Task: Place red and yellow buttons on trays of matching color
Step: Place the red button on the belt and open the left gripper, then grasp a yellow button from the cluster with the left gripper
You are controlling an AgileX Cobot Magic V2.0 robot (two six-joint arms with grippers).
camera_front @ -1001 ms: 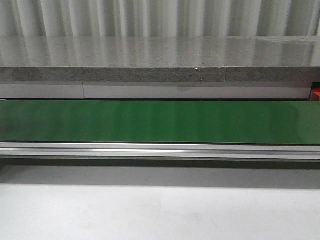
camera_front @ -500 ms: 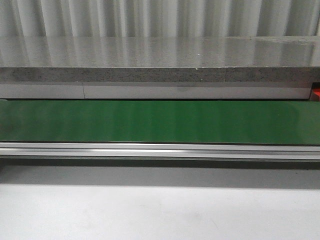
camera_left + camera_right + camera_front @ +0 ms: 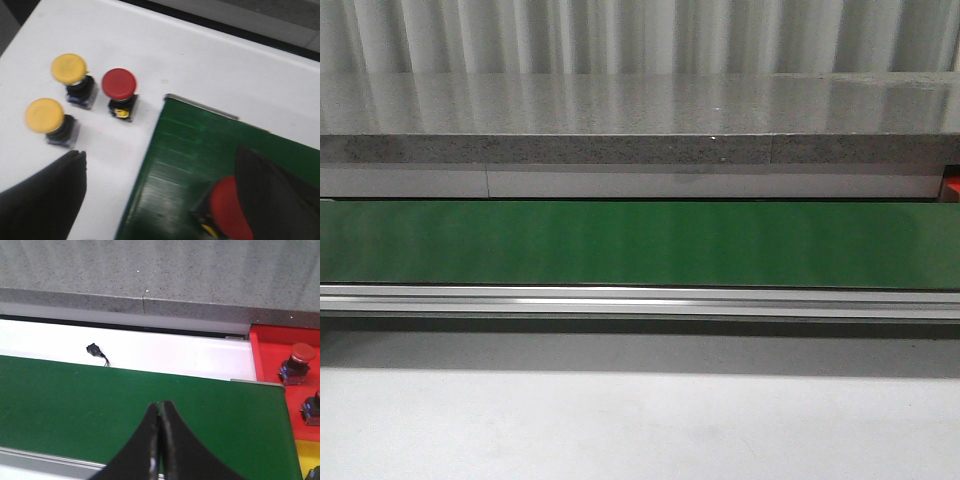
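Our left tool (image 3: pixel 160 200) is spread wide above a red button (image 3: pixel 227 210) on the green belt (image 3: pixel 200 150), so a late squeeze misses it. Our right tool (image 3: pixel 159 440) is pinched together, empty, near the red tray (image 3: pixel 272 352).

Corrugated grey metal wall (image 3: pixel 640 35) at rear. Speckled grey stone counter (image 3: pixel 640 115) below it. Long green conveyor belt (image 3: pixel 640 243) in front, edged by aluminium rail (image 3: pixel 640 300).
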